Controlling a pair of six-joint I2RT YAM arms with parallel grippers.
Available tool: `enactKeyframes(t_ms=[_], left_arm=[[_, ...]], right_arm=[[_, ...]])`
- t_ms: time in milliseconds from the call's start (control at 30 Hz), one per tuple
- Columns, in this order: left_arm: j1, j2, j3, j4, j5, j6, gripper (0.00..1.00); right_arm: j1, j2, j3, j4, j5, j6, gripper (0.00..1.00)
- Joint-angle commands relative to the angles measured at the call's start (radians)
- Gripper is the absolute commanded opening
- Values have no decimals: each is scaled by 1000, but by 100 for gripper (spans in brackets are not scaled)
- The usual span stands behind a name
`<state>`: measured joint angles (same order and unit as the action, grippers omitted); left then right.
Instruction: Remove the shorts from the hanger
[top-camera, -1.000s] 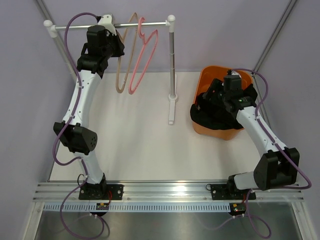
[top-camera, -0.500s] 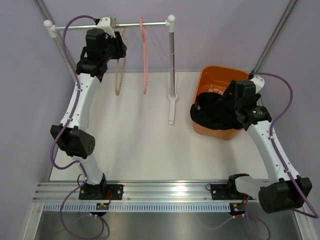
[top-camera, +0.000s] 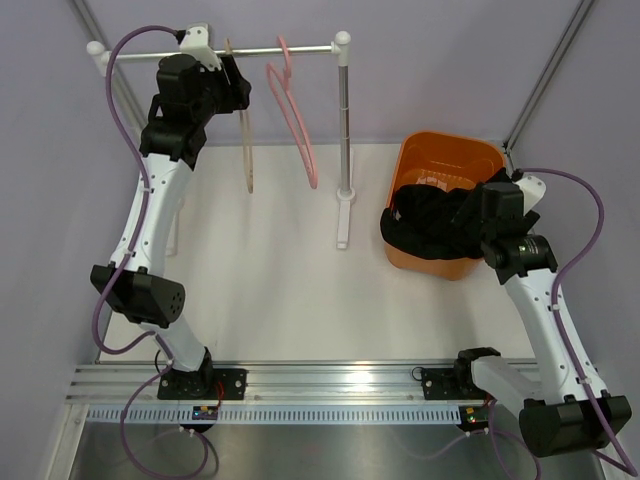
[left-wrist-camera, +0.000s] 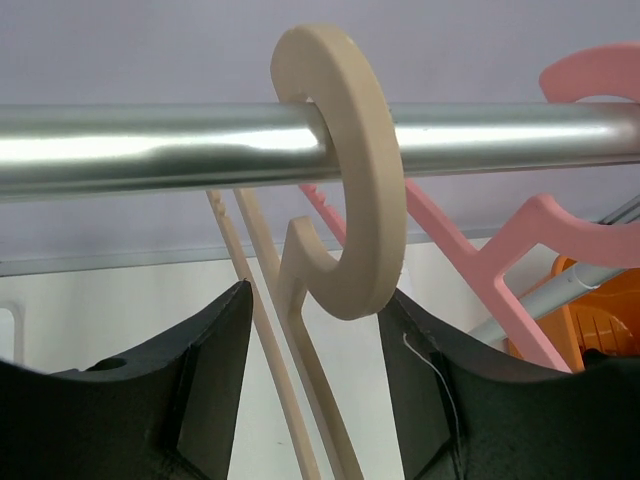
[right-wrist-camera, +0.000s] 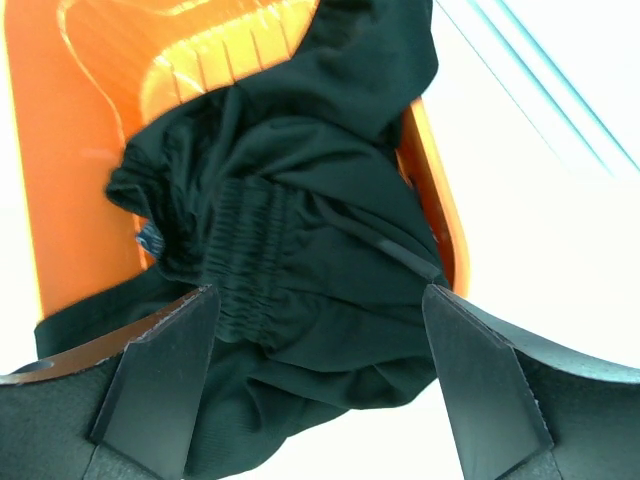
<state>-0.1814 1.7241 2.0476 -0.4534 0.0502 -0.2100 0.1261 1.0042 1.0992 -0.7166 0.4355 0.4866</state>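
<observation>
Viewed from above: black shorts (top-camera: 432, 222) heaped in the orange bin (top-camera: 445, 150) at 3 o'clock on the table (top-camera: 270, 290), with some cloth spilling over the rim on the bin's 7 o'clock side. No telling whether a patterned pair lies underneath. Beige hanger (top-camera: 247, 150) and pink hanger (top-camera: 295, 120) both bare, hooked on the rail (top-camera: 290, 48) at 11 to 12 o'clock.

Left gripper (left-wrist-camera: 315, 320) up at the rail, jaws parted on either side of the beige hook, clamping nothing. Right gripper (right-wrist-camera: 318, 300) spread wide just above the heap, holding nothing.

Judged to be a repositioning stage, with little of the task left.

For the left:
- Draw straight back toward 6 o'clock.
- Keep both fingers off the hook, to avoid sliding the hanger along the rail or tipping it off.

For the right:
- Move back to the shorts, then close on the cloth.
- Do not tug the overhanging cloth farther out over the rim.
- Go slowly near the fabric; soft and loose, it is likely to follow any finger that brushes it.
</observation>
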Motion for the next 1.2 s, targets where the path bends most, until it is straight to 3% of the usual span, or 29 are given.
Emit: enactKeyframes(t_ms=[0, 367, 467, 500, 600, 633, 767, 933, 1167], left_arm=[[5, -49, -18, 33, 1, -6, 57], [5, -95, -102, 35, -30, -11, 59], [5, -119, -139, 33, -41, -14, 59], [5, -130, -150, 32, -46, -14, 59], [5, -164, -187, 21, -84, -14, 60], [5, -173, -197, 15, -88, -14, 60], [5, -250, -257, 16, -108, -19, 60], [5, -307, -305, 9, -130, -22, 61], [5, -365, -369, 22, -125, -28, 62]], right_arm=[[-5, -12, -47, -26, 28, 17, 92], [-11, 89, -105, 77, -24, 26, 89], [-11, 169, -69, 112, -56, 29, 77], [-13, 191, -56, 120, -60, 30, 66], [-16, 279, -3, 147, -75, 26, 51], [-19, 302, 16, 144, -80, 23, 37], [-25, 385, 118, 158, -133, 17, 0], [-25, 407, 263, 155, -194, -17, 0], [-25, 465, 530, 161, -395, -39, 0]])
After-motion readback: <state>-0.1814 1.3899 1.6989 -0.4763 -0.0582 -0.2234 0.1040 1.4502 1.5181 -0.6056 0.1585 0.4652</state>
